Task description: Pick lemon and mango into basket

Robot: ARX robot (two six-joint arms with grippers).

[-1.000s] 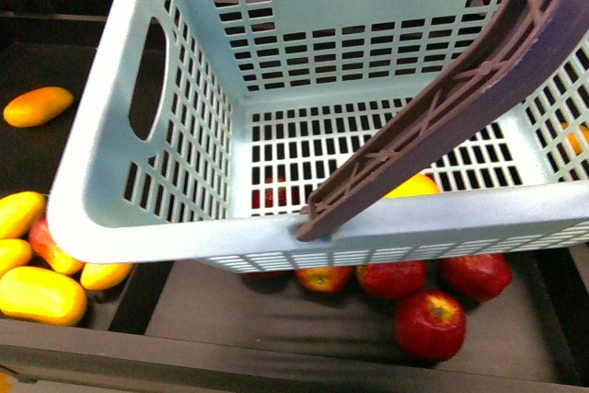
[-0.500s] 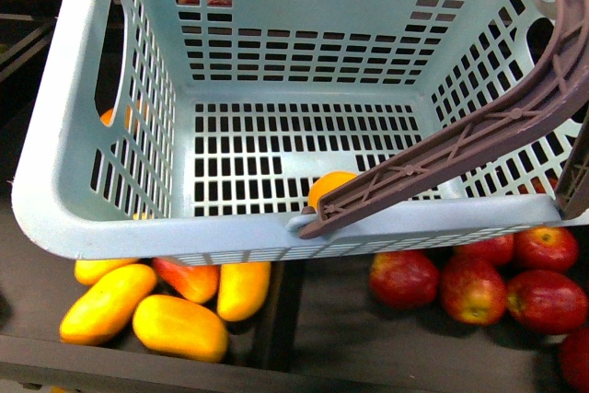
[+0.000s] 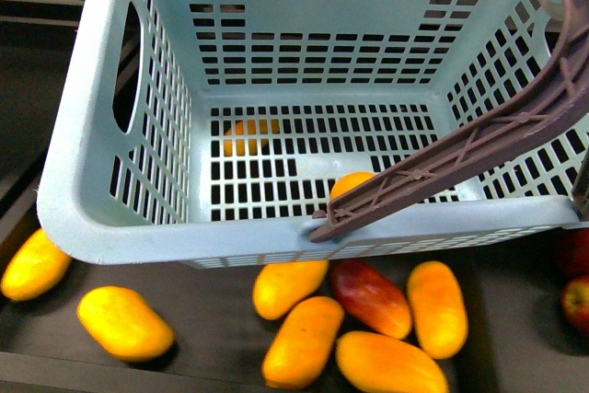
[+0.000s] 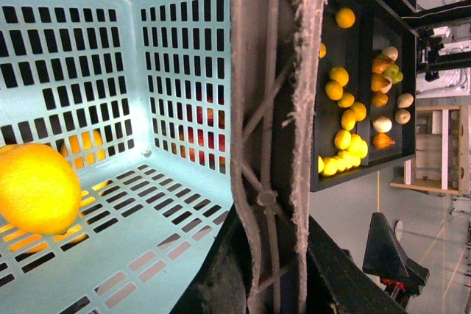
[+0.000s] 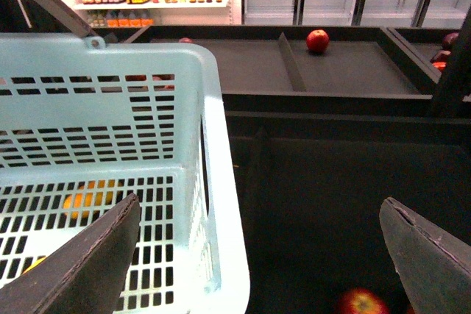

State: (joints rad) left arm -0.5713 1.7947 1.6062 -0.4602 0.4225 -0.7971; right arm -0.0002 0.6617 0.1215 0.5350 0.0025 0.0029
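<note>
Basket (image 3: 110, 227): aqua, hanging tilted above dark desk (image 3: 212, 342); handle seemingly clamped between left fingers (image 4: 210, 292).
Lemon (image 3: 352, 183): 1, on basket floor, partly behind handle.
Mango (image 3: 304, 342): none inside; several loose on desk, near side, below basket.
Right fingers (image 5: 81, 270): spread wide, empty.
Step in hand: mango pick.
Next move, likely: right fingers down across 1 mango's narrow width, then lift over rim.

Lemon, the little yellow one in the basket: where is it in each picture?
Front view: the small bright yellow lemon lies in the aqua-blue plastic lattice basket, half behind its brown handle.
Left wrist view: the lemon looks big, at the picture's edge.
Right wrist view: maybe one yellow sliver low in the basket.
Shared landmark: the basket's slotted floor.
</note>
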